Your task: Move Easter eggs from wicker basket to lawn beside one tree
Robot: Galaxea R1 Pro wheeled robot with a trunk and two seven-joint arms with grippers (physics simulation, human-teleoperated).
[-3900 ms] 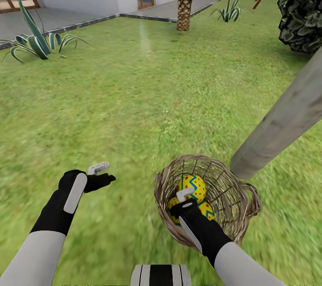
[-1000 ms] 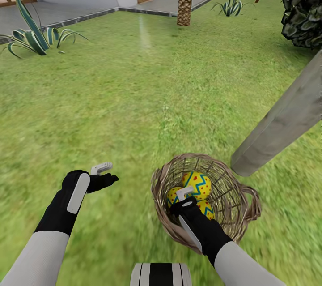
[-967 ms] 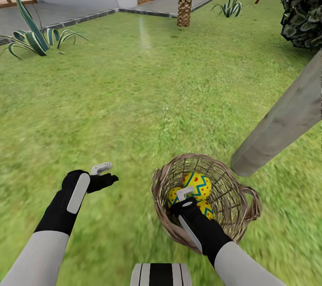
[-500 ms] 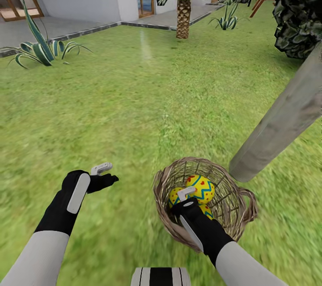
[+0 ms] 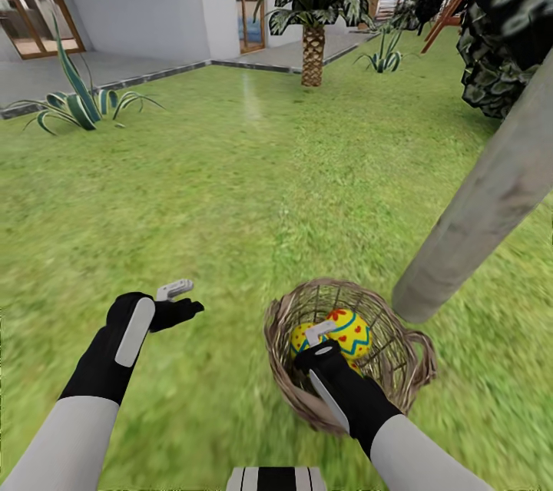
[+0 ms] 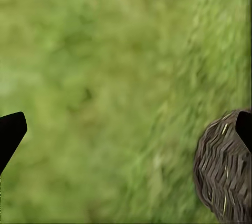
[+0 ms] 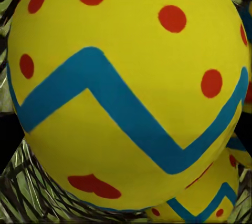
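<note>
While the basket (image 5: 349, 353) sits on the lawn (image 5: 230, 191) at about 5 o'clock in the head view, the right gripper (image 5: 321, 337) is seen reaching down into it over the near rim. One egg (image 5: 349, 330) lies uppermost in the basket, and a second egg (image 5: 301, 337) is partly hidden at its 9 o'clock, behind the gripper. In the right wrist view the top egg (image 7: 126, 87) looms very close, yellow with a blue zigzag and red dots, with another egg (image 7: 210, 192) beneath it and wicker around. Whether the right claw is clenched or released cannot be told; its fingertips are not made out.

The left gripper (image 5: 175, 299) is held above bare grass at 7 o'clock, well apart from the basket. Its claw is released and holds nothing; in the left wrist view the dark fingertips (image 6: 10, 134) stand wide over grass, with the basket wall (image 6: 226, 171) near one of them.

A pale grey trunk (image 5: 484, 199) meets the lawn just beside the basket, at its 2 o'clock. A palm (image 5: 313, 53) is noted at 12 o'clock, far off by the paving.
</note>
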